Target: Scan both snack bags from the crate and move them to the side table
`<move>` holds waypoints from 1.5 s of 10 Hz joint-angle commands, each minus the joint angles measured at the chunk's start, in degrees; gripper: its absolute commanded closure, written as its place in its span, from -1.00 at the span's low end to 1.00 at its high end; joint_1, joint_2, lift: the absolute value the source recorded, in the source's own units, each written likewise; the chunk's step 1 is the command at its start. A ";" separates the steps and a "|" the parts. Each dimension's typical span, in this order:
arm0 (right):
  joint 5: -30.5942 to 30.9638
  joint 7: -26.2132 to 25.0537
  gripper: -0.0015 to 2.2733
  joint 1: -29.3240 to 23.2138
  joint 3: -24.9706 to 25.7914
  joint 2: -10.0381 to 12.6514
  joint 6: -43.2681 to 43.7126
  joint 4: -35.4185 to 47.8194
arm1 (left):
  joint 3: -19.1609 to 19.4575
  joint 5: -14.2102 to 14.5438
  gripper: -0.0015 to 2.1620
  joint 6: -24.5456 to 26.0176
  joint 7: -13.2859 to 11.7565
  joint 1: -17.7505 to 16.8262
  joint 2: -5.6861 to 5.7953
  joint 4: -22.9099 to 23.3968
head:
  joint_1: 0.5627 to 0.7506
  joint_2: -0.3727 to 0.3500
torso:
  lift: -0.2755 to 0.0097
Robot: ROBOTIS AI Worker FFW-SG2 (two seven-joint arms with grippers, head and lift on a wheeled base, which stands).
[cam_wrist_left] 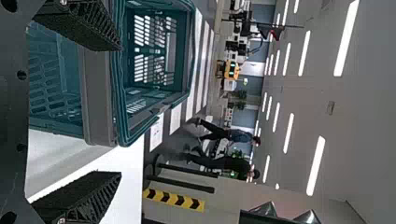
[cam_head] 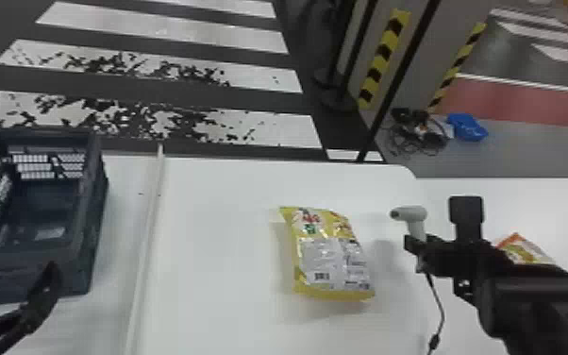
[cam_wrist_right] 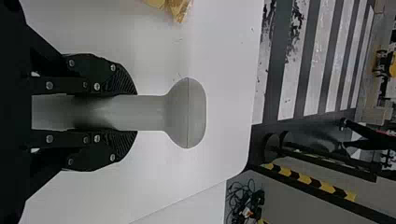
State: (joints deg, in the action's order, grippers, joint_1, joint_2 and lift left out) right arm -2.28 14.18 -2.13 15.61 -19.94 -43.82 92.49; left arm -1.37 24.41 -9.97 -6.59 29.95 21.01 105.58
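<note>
On the table (cam_head: pixel 217 264) the yellow bag (cam_head: pixel 339 257) lies barcode (cam_head: pixel 321 276) up for scanning, I judge, so my right pincer (cam_wrist_right: pixel 135 112), clasping the scanner (cam_wrist_right: pixel 187 113), must next aim there, the left pincer (cam_wrist_left: pixel 120 111) wide.

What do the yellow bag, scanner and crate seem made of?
Yellow bag: thin glossy film, plastic or foil, crinkled and catching glints.
Scanner: probably hard plastic, matte pale grey, a fine seam across its head.
Crate: likely rigid moulded plastic, dull and dark, with slots through its wall.
</note>
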 commanded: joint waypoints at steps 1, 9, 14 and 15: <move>0.17 -0.03 0.96 1.42 -0.84 -0.45 0.97 -3.55 | 0.06 -0.07 -0.97 -0.08 0.00 -0.07 0.00 -0.03 | 0.41 -0.69 | 0.24; 0.26 -0.03 0.95 3.71 -1.81 -1.25 4.13 -11.02 | 0.06 -0.07 -0.97 0.09 0.00 -0.07 0.00 -0.03 | 0.41 -0.73 | 0.24; -0.27 -0.47 0.69 3.62 -1.81 -0.98 6.06 -11.81 | 0.06 -0.07 -0.97 0.09 0.00 -0.07 0.00 0.15 | 0.41 -0.74 | 0.24; -0.27 -0.73 0.40 3.36 -1.81 -0.89 6.06 -11.37 | 0.06 -0.07 -0.97 0.09 0.00 -0.07 0.00 0.15 | 0.41 -0.73 | 0.24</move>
State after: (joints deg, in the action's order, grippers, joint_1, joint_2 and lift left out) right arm -2.53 13.48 1.35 13.80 -20.88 -37.83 80.93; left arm -1.31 24.34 -9.96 -6.59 29.88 21.01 105.72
